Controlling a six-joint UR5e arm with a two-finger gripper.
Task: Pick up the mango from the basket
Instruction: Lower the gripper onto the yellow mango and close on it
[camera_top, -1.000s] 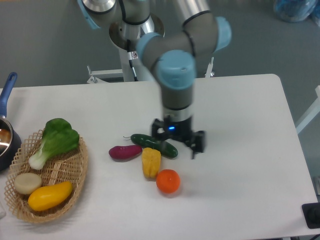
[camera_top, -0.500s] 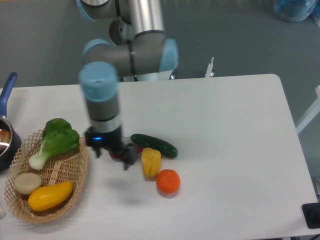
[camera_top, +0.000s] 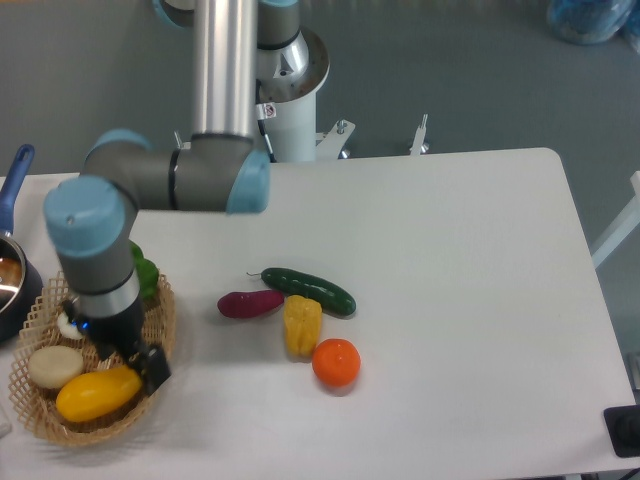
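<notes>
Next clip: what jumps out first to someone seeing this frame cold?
The grey and light-blue robot arm dominates the left, its black gripper poised over the light tan wicker basket, just above the smooth yellow-orange mango. At table centre lies a cluster: dark green cucumber, purple eggplant, ribbed yellow pepper and round orange.

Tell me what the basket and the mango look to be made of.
The basket: light tan woven wicker, matte; the open lattice weave shows along its rim. The mango: smooth, plain yellow-orange skin with a faint sheen and no blemishes, so possibly a plastic replica, though real fruit cannot be ruled out from this view.
</notes>
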